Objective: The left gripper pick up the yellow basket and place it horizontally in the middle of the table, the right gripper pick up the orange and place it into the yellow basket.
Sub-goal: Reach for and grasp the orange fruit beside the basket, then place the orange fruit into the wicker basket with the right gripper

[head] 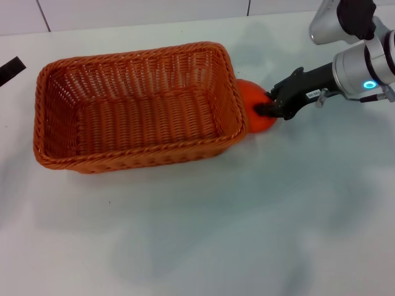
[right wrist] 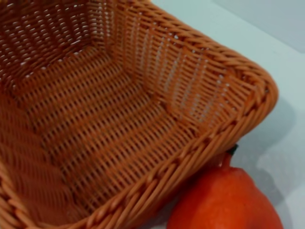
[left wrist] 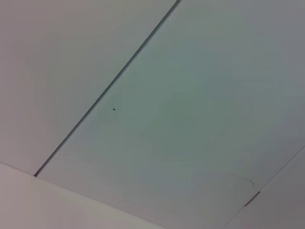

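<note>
The basket (head: 139, 105) is orange-brown wicker, lies lengthwise on the white table (head: 197, 234) left of centre, and is empty. It also fills the right wrist view (right wrist: 109, 109). The orange (head: 256, 111) sits just outside the basket's right end, touching its rim; it shows low in the right wrist view (right wrist: 228, 200) with its dark stem up. My right gripper (head: 270, 106) reaches in from the right, its dark fingers closing on the orange's right side. I cannot tell whether the orange is off the table. My left gripper (head: 11, 69) shows only as a black tip at the left edge.
The right arm's silver segment with its blue light (head: 369, 84) hangs over the table's back right. A seam (head: 249, 7) runs along the back wall. The left wrist view shows only a pale surface with a dark seam (left wrist: 107, 90).
</note>
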Robot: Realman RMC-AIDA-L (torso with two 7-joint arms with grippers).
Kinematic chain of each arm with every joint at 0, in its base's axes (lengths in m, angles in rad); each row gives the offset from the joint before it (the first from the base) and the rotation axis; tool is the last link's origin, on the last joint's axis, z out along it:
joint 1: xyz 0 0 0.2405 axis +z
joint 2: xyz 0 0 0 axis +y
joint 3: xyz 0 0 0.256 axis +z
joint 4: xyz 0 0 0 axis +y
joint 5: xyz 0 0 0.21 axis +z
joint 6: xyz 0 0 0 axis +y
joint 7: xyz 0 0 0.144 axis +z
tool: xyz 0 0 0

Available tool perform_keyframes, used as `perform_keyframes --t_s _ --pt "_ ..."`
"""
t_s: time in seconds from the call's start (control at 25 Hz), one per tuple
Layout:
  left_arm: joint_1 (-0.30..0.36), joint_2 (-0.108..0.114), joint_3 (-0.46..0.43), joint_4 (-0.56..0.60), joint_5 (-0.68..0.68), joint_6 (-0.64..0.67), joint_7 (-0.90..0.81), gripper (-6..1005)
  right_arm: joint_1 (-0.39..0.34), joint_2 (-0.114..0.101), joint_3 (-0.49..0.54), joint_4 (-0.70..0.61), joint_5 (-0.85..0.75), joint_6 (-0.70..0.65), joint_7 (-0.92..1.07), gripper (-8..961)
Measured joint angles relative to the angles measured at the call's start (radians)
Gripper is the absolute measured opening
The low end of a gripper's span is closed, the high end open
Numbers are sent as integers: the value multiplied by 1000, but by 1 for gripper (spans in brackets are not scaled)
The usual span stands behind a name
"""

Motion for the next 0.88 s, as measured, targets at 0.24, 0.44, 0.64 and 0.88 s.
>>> perform_keyframes --t_s 0.24,0.44,0.64,0.88 --pt "0 4 0 -14 0 0 0 599 -19 -9 87 -1 46 5 -17 223" --pt "0 4 -2 -14 0 3 1 599 -60 -12 251 -36 113 34 -15 177" --pt "0 5 -4 -15 0 5 1 599 -126 21 299 -102 376 29 -51 144" --pt "0 5 -4 -16 0 5 1 600 -124 72 279 -95 615 -175 -159 118"
